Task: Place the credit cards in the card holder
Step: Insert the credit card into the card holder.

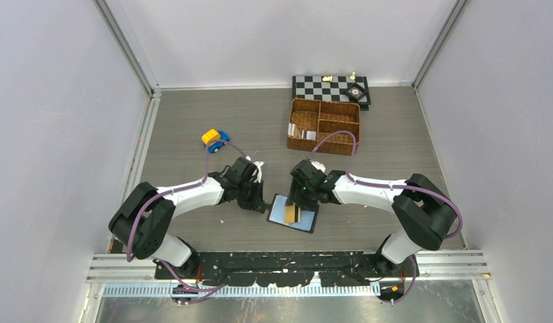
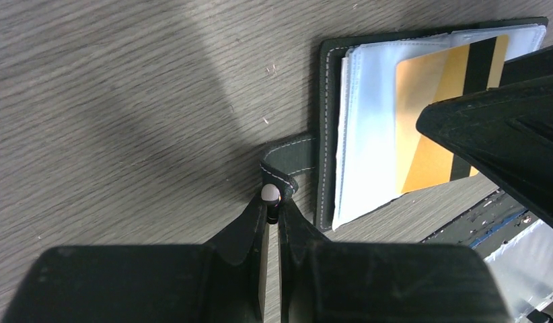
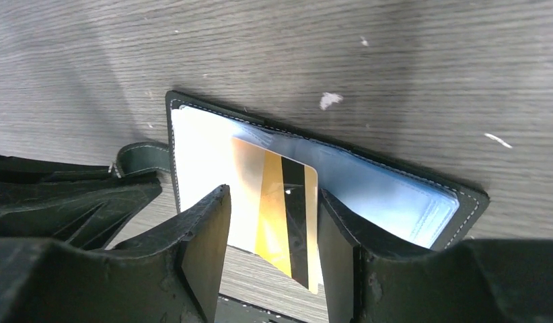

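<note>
Wallet (image 1: 279, 210) lies open near the table's near edge, between both arms. Its snap tab (image 2: 290, 158) is clamped by the left gripper (image 2: 272, 208), jaws together on it, pinning the wallet from the left. A gold card (image 3: 280, 215) lies on the clear sleeves, long axis near-to-far, its near end overhanging the wallet's near edge. It is straddled by the right gripper (image 3: 270, 202), jaws apart, with a gap showing on one side, so no clamp is judged. Whether the card is inside a sleeve cannot be told. The right arm is nearer; a push farward along the long axis is judged next. Further off, more cards (image 1: 301, 132) are stacked in the basket (image 1: 324, 126).
</note>
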